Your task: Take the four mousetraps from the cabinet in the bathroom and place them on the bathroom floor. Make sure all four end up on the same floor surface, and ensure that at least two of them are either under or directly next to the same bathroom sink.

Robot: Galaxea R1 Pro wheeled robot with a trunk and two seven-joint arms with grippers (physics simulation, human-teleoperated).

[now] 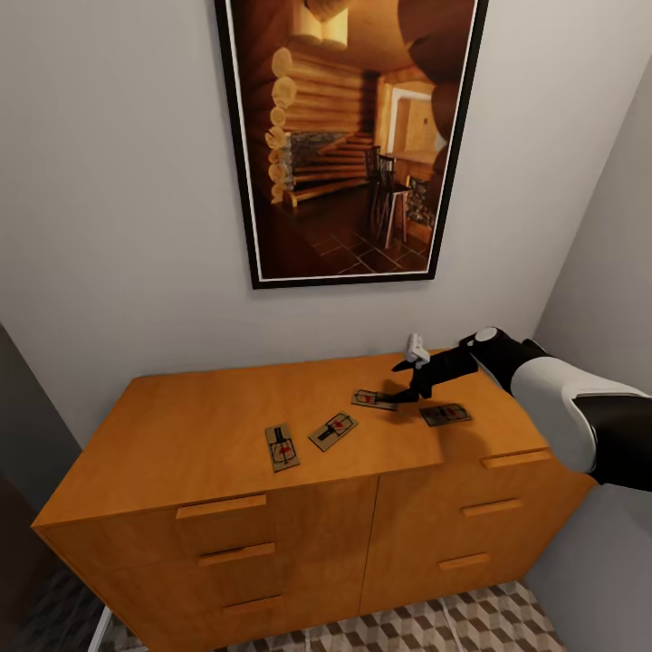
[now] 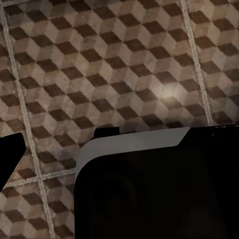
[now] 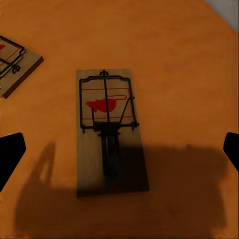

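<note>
So the four mousetraps are all lying flat on top of the cabinet (image 1: 226, 426), spread in a loose row toward its right half: trap one (image 1: 282, 446) furthest left near the front edge, trap two (image 1: 333, 430) just beside it and turned at an angle, trap three (image 1: 373, 399) further back, and trap four (image 1: 445, 415) off to the right. The right gripper (image 1: 415, 378) hangs over the top between traps three and four, casting a shadow on the wood, not touching either one. In the right wrist view a trap (image 3: 110, 130) sits dead centre below the camera with its red spot and wire bar clear, another trap's corner (image 3: 15, 64) close by, and the two dark fingertips (image 3: 10, 157) stand far apart at the edges, so it's spread wide with nothing in it. The left wrist view looks down at the cube-pattern floor (image 2: 99, 69) and a dark robot part (image 2: 159, 194); can't tell that gripper's state. A framed cabin picture (image 1: 349, 136) hangs on the wall above.
</note>
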